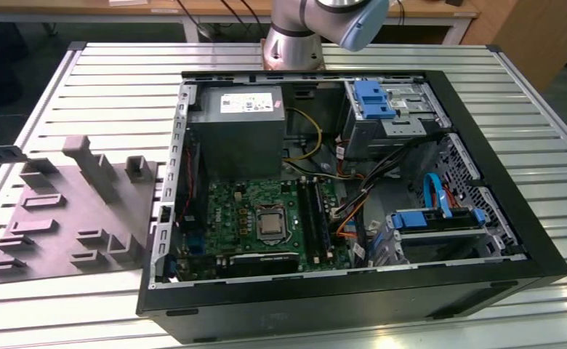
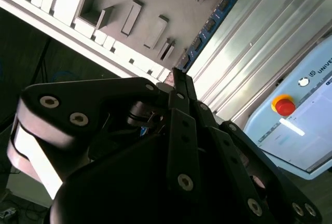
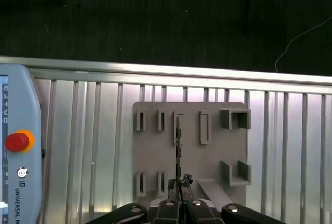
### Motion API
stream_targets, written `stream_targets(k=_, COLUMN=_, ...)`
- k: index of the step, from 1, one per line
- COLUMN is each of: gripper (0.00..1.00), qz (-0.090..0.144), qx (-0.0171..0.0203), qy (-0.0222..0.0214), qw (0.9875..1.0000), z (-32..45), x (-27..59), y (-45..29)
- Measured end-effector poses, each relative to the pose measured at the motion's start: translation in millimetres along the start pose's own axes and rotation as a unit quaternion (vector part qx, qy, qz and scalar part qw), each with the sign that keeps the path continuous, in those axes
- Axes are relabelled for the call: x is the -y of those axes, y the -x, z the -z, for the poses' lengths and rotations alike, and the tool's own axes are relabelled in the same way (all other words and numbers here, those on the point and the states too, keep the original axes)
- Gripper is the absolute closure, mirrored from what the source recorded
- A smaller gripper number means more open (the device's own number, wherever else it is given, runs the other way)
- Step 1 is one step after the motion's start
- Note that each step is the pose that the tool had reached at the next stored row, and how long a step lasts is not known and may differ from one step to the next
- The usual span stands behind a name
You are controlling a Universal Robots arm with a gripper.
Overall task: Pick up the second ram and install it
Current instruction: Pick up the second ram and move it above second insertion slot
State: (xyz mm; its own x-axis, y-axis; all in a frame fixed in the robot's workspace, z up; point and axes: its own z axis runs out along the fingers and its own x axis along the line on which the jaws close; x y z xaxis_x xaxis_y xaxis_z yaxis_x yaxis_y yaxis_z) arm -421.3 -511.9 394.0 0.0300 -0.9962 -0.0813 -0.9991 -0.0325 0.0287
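End effector (image 2: 176, 76), seen in both wrist views: fingers drawn almost fully together, apparently pinching the second ram (image 2: 210, 24) near the middle of its length. The stick lies crosswise to the fingers, jutting out to both sides. Judged reason for this hold: the stick is very thin, so a narrow pinch near the middle grips it firmly and leaves most of its length free.

Ram's look: a long, flat, slim blue-green board w/ a row of black chips along one face. In the first wrist view it is edge-on, a thin dark line over the grey holder tray (image 3: 218, 151). It hangs clear of the tray.

The tray has several upright slots and pockets, prob. to stand parts on edge so fingers can reach them from above. It rests on the slatted metal surface (image 1: 118, 80), at the exterior view's left, just beside the open PC case (image 1: 545, 240). The case lies on its side w/ the panel off, so the green motherboard (image 1: 230, 203) faces up. The ram is over the tray, well apart from the board.
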Motion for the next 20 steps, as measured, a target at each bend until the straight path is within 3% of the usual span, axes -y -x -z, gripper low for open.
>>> stream_targets(k=9, gripper=0.89, qz=0.000, qx=0.0001, qy=-0.0001, qw=1.0000, z=21.0, x=-0.7, y=1.7)
stream_targets(k=20, gripper=0.89, qz=0.000, qx=0.0003, qy=0.0000, qw=1.0000, z=21.9, x=3.0, y=1.7)
